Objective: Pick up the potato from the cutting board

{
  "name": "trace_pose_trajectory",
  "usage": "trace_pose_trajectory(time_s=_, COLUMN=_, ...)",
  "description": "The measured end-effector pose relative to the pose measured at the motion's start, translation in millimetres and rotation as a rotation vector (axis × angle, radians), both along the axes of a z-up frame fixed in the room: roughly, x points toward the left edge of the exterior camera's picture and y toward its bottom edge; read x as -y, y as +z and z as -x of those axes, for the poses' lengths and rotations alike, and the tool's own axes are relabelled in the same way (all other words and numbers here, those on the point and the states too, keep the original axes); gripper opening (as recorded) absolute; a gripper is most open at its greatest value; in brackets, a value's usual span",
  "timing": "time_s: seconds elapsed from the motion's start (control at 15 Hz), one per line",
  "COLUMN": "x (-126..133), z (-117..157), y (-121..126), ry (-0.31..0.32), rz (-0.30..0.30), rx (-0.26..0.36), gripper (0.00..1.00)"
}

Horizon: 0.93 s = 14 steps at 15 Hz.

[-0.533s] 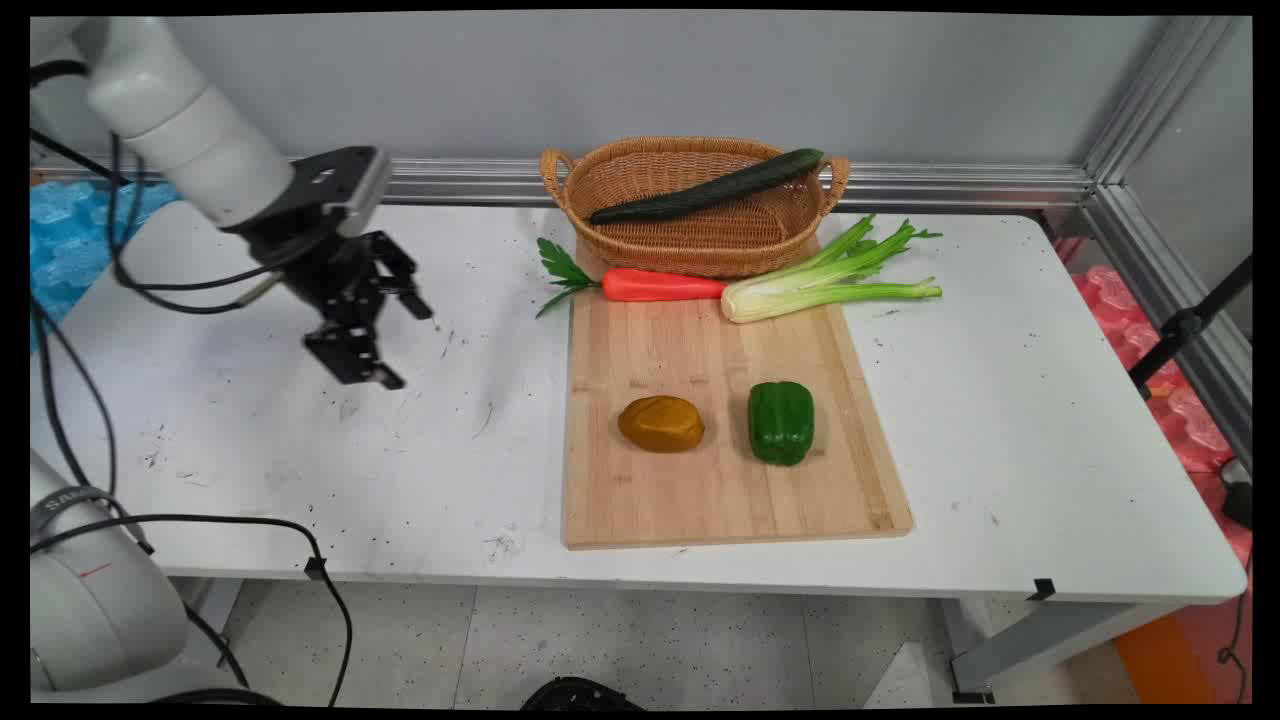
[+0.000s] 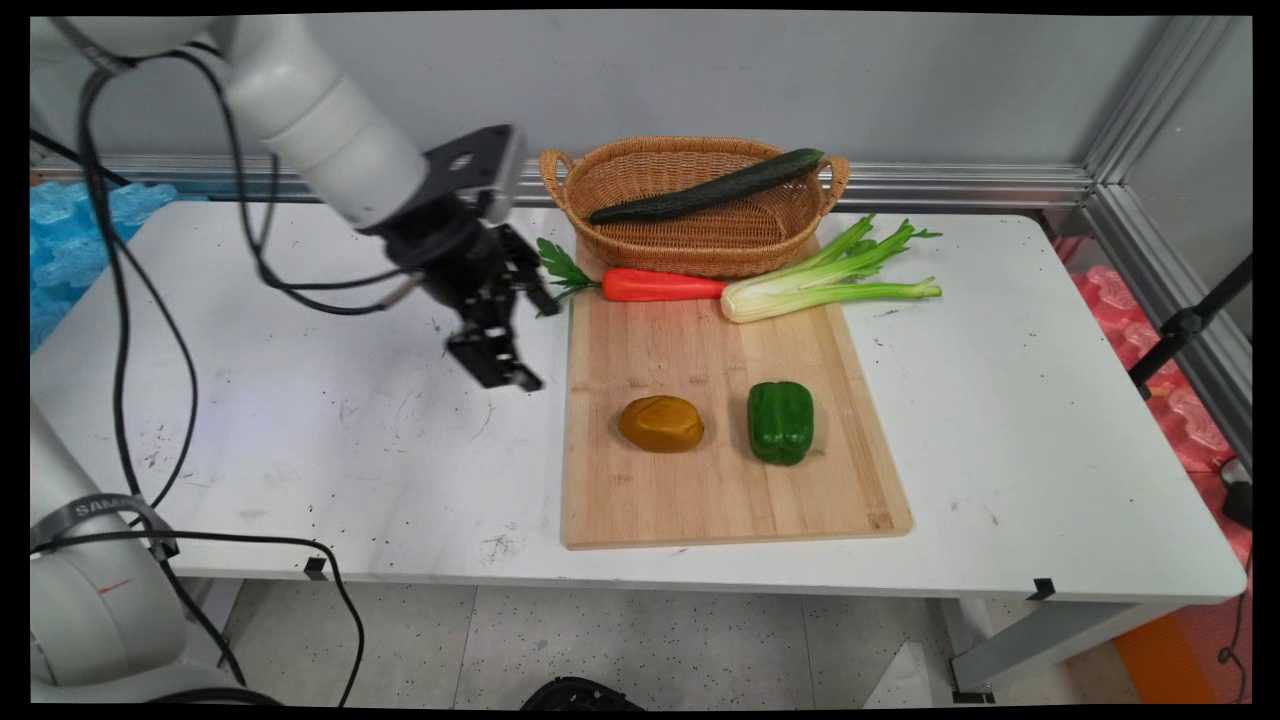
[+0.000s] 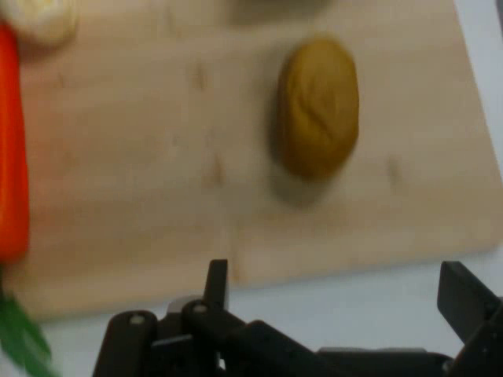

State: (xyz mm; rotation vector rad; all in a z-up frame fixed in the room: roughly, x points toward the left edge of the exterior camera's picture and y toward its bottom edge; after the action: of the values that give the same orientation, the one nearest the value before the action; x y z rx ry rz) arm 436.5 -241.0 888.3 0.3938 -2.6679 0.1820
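Observation:
My gripper (image 2: 535, 340) hangs open and empty above the white table, just left of the wooden cutting board (image 2: 720, 500). Nearest to it are the carrot's green leaves (image 2: 560, 268) and the orange carrot (image 2: 660, 286) at the board's far end. A brown potato-like lump (image 2: 661, 423) and a green bell pepper (image 2: 781, 422) lie side by side on the board. In the hand view the gripper (image 3: 338, 287) is over the table beside the board's edge (image 3: 157, 157), with the brown lump (image 3: 317, 107) ahead and the carrot (image 3: 12, 157) at the left.
A wicker basket (image 2: 700, 240) at the back holds a dark cucumber (image 2: 710, 186). A celery stalk (image 2: 820, 285) lies across the board's far right corner. Black cables hang from the arm over the table's left side. A metal rail runs along the wall.
The arm has swung to the right across the table, bringing the gripper from the left part to the board's left edge. The gripper stays open. Nothing on the board moved.

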Motion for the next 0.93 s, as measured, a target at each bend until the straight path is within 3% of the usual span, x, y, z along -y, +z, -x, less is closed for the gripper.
trace_pose_trajectory(time_s=0.33, x=9.9, z=59.1, y=-10.8, ry=-0.022, rz=0.072, rx=-0.021, gripper=1.0)
trace_pose_trajectory(time_s=0.93, x=16.7, z=106.3, y=-50.6, ry=-0.012, rz=0.13, rx=-0.023, gripper=1.0)
